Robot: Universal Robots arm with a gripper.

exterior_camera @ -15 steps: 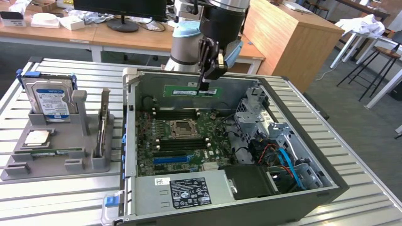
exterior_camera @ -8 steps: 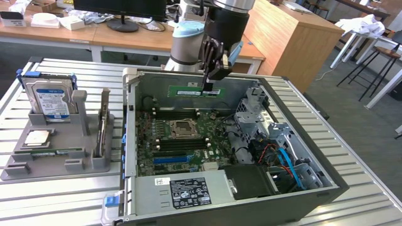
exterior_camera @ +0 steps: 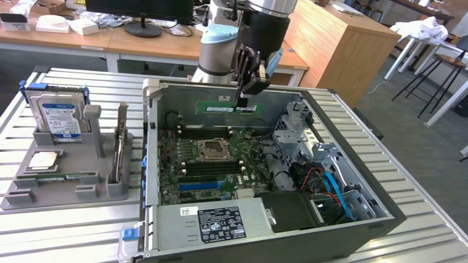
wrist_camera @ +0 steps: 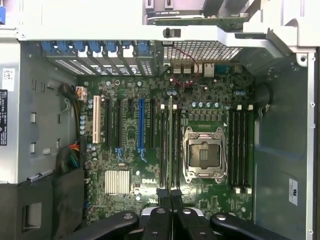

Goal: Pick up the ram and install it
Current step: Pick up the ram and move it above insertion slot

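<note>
The ram [exterior_camera: 219, 108] is a long thin green stick held level above the back of the open computer case [exterior_camera: 151, 164]. My gripper [exterior_camera: 245, 101] is shut on its end nearer the exterior view's right. In the wrist view the ram [wrist_camera: 170, 145] shows edge-on as a thin line running out from my gripper [wrist_camera: 170, 197]. It hangs over the black memory slots [wrist_camera: 164, 145] beside the empty CPU socket [wrist_camera: 202, 155] and is not seated in one. A second bank of memory slots [wrist_camera: 240, 150] lies on the socket's other side.
A grey holder tray [exterior_camera: 22, 192] at the exterior view's left carries a blue-labelled hard drive [exterior_camera: 61, 118], an upright expansion card [exterior_camera: 119, 142] and a CPU chip [exterior_camera: 44, 160]. Inside the case are a drive cage [exterior_camera: 321, 159], cables [exterior_camera: 329, 183] and a power supply [exterior_camera: 219, 222].
</note>
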